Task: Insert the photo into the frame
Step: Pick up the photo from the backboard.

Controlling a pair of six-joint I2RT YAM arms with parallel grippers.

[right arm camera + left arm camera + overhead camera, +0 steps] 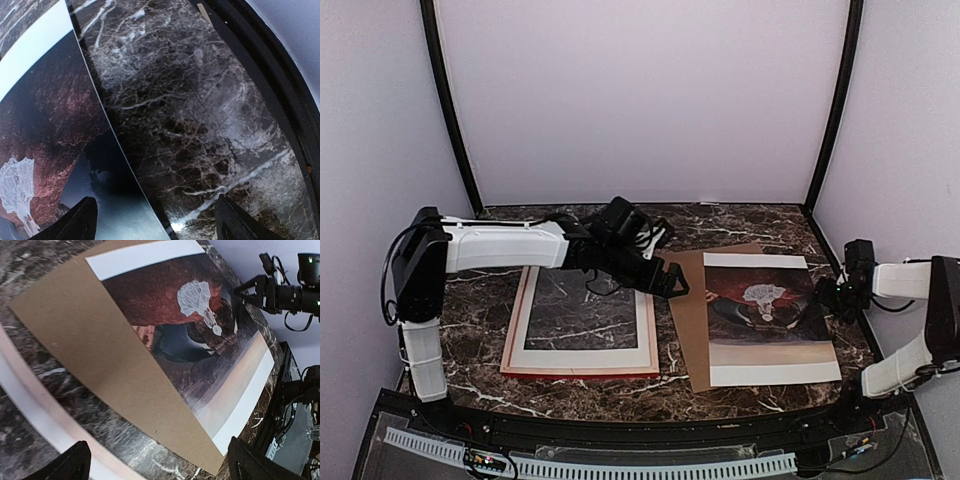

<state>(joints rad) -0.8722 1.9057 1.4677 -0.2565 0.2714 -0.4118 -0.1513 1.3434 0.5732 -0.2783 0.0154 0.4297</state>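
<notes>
Photo (770, 320) lies face up atop the brown board (688, 320), beside the frame (582, 358) on the tabletop (740, 225). Left end effector (672, 283) and right end effector (827, 296) both gape empty, the right near the print's edge, likely to pinch it.

Far right corner of frame (582, 358) behind left arm (510, 245); brown board (688, 312) partly under photo (767, 345)
</notes>
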